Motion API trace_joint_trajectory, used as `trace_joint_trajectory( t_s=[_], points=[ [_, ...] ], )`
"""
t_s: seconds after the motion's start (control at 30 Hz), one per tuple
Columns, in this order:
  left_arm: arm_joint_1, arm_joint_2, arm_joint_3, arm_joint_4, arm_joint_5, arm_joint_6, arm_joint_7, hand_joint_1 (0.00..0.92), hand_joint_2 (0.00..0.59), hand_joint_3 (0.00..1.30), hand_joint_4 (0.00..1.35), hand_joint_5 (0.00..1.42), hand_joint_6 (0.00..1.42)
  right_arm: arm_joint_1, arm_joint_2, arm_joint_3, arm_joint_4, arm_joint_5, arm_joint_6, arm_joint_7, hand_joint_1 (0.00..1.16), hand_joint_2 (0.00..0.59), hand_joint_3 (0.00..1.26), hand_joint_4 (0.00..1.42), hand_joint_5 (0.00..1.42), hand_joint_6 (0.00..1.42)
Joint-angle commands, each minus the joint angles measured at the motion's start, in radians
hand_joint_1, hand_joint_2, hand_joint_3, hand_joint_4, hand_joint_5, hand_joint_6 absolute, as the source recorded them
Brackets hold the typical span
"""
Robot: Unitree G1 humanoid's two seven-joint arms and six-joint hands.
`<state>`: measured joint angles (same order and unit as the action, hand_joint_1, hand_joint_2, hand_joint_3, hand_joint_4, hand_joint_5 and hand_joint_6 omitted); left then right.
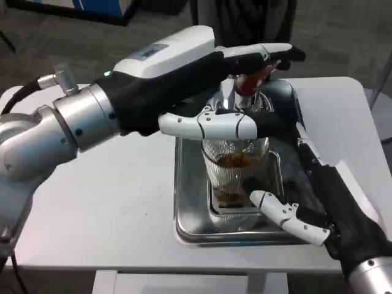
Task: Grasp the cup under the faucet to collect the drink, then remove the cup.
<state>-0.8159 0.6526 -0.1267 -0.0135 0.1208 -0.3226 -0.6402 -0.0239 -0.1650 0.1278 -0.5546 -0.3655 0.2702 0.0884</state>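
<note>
A ribbed clear glass cup (pixel 234 171) stands in a steel drip tray (pixel 188 228) under the chrome faucet (pixel 231 97). Brown drink shows inside it. My right hand (pixel 327 193) reaches in from the lower right and is open beside the cup, its thumb (pixel 283 213) in front of the glass and its fingers toward the far side. My left hand (pixel 184 76) comes across from the left, its fingers lying over the faucet's red lever (pixel 250 81) and its thumb (pixel 211 125) stretched out just above the cup's rim, hiding part of it.
The white table (pixel 92 202) runs to a front edge close to the tray. My left forearm (pixel 55 131) crosses above the table's left half. Dark floor lies beyond the far edge.
</note>
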Motion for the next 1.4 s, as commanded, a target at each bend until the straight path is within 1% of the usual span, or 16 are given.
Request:
trace_joint_trajectory(
  t_s=[0.03,1.0,1.4],
  points=[
    [0.042,0.027,-0.010,0.033,0.022,0.006,-0.036,0.000,0.153,0.14,0.13,0.23,0.16,-0.010,0.011,0.009,0.011,-0.002,-0.007,-0.008,0.57,0.272,0.00,0.00,0.00,0.08],
    [0.024,0.026,-0.011,0.103,0.022,-0.039,-0.034,0.000,0.148,0.14,0.13,0.22,0.16,-0.062,0.035,0.015,0.067,0.000,-0.003,-0.010,0.56,0.279,0.00,0.00,0.00,0.08],
    [0.024,0.030,-0.007,0.116,0.021,-0.049,-0.034,0.000,0.148,0.14,0.13,0.22,0.16,-0.080,0.044,0.025,0.086,-0.006,-0.001,-0.014,0.56,0.281,0.00,0.00,0.00,0.08]
  ],
)
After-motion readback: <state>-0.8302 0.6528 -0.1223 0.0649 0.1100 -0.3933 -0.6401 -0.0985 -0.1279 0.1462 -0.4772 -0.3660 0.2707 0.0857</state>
